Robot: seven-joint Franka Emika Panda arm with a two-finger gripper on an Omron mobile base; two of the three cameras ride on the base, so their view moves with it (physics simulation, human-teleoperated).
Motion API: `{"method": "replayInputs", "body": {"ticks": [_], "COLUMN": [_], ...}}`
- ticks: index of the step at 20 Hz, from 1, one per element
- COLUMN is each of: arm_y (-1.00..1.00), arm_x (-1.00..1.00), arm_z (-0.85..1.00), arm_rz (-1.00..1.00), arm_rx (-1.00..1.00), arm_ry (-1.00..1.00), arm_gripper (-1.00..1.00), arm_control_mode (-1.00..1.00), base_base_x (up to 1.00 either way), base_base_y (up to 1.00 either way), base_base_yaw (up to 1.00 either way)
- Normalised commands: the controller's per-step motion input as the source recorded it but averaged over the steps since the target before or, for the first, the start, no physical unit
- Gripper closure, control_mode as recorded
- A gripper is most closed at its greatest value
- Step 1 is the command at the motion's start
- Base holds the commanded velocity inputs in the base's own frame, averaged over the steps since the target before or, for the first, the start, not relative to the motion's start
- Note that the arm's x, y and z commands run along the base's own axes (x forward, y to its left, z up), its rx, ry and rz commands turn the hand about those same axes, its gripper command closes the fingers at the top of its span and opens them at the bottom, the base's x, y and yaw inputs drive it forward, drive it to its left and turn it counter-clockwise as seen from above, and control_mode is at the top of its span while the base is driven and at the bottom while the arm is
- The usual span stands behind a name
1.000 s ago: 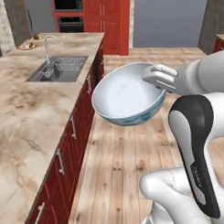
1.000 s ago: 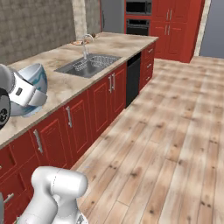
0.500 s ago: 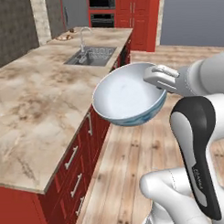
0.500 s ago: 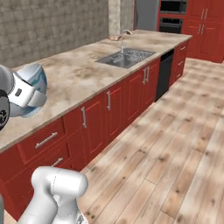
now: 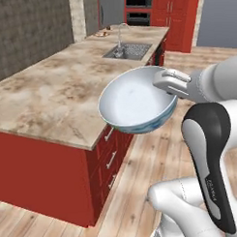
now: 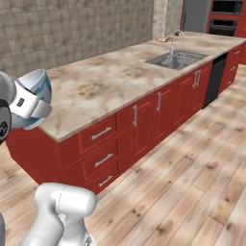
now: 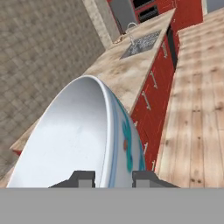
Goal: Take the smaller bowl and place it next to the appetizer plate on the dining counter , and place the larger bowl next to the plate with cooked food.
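The big bowl (image 5: 136,101), white inside with a blue-green pattern outside, hung in the air at the corner of the long marble surface (image 5: 61,88), tipped a little toward the arm. The pincer (image 5: 163,81) was closed on its rim, one finger inside and one outside, as the hand camera showed at the bowl's (image 7: 83,135) near edge.

Over the last second the whole room had slid across both base views: the sink (image 5: 128,51), first close by, had fallen back toward the far end, and the stone-tiled wall (image 6: 72,29) had come into sight. The bowl had kept its place against the arm, so I judged the base was driving it along and the carry was still under way.

I couldn't pick out any plates; only a small blurred thing lay past the sink. In the right view the arm covered much of the bowl (image 6: 38,84).
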Motion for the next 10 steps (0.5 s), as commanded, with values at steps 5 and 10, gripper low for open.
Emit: {"method": "replayInputs", "body": {"ticks": [5, 10], "arm_y": [0.0, 0.0], "arm_x": [0.0, 0.0], "arm_z": [0.0, 0.0], "arm_rz": [0.0, 0.0], "arm_rx": [0.0, 0.0], "arm_ry": [0.0, 0.0], "arm_gripper": [1.0, 1.0], "arm_control_mode": [1.0, 1.0], "base_base_x": [-0.06, 0.47], "base_base_y": [1.0, 1.0], "base_base_yaw": [0.21, 0.15]}}
